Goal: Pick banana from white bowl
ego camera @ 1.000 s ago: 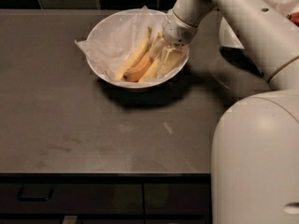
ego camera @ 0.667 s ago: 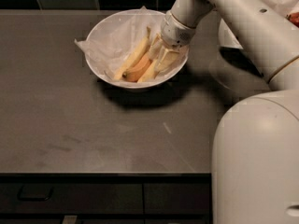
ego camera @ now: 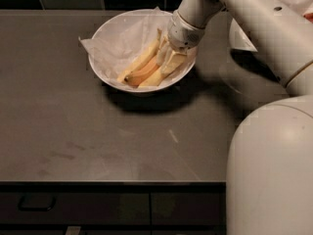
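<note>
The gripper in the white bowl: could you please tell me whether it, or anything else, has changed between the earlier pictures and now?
The gripper has closed; little else has changed. The gripper stays lowered inside the white bowl, at the right-hand ends of the fruit. The banana lies where it did, not lifted, with the orange-tinted banana beside it. The bowl has not shifted on the dark counter.

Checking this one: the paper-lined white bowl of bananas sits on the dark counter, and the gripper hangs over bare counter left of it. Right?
Not quite. The camera view shows the gripper down inside the white bowl, at its right side over the bananas, not left of it. The rest holds.
</note>
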`<state>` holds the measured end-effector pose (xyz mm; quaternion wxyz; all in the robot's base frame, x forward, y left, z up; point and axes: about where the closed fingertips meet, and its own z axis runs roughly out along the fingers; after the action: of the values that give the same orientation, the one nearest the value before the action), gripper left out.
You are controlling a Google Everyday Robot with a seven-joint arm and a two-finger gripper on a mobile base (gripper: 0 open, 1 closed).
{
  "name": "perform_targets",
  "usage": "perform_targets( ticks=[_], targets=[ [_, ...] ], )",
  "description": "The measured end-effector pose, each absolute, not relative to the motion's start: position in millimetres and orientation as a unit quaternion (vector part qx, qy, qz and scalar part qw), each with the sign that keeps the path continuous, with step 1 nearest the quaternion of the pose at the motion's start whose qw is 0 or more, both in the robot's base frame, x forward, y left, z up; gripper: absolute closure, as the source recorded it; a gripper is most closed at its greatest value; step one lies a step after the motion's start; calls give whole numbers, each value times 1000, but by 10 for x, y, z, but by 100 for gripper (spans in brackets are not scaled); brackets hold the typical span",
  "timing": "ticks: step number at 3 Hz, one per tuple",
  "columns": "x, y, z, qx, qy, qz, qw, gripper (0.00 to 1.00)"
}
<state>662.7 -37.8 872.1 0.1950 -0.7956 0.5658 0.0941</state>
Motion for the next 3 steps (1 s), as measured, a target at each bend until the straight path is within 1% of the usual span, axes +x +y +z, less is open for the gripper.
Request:
perform_targets(
  ticks=[2,3],
  targets=[
    [6544,-400,8914,-790,576,51,203,100],
    [6520,-420,9163,-791,574,19,214,100]
  ],
)
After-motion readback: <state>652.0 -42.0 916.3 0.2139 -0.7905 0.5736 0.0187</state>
